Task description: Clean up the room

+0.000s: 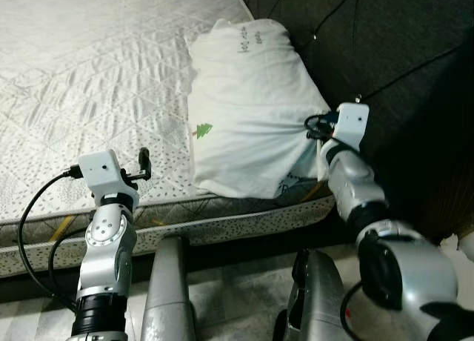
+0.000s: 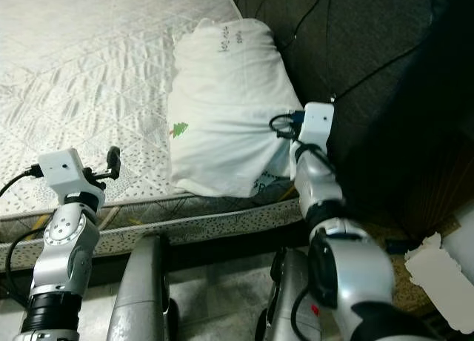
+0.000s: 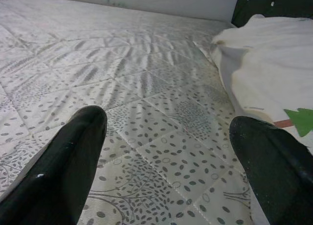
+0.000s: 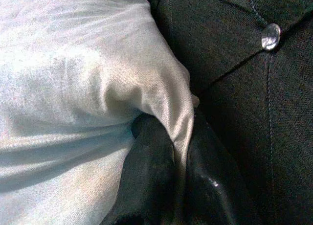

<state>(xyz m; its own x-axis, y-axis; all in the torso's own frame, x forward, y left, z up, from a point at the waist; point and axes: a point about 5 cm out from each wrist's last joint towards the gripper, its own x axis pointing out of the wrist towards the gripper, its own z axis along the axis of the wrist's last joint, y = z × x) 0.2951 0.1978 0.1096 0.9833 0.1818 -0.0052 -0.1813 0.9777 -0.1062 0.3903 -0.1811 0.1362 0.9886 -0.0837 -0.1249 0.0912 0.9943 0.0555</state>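
Right wrist view: a fold of the white pillow [image 4: 73,88] is pinched between the closed fingers of the right gripper [image 4: 178,151], beside the dark tufted headboard [image 4: 254,102]. The pillow is seen lying at the mattress [image 1: 89,81] corner against the headboard, with a small green tree print. The left gripper [image 3: 171,156] is held spread apart over the mattress, near the pillow.

- Two silver metal arms with rounded joint housings are seen, each ending in a white box-shaped wrist module.
- Black cables are looped behind the left white wrist module and bunched at the right one.
- The left gripper [image 3: 166,161] is formed of two long, glossy black rounded fingers.
- The right gripper [image 4: 178,178] has matching shiny black fingers.
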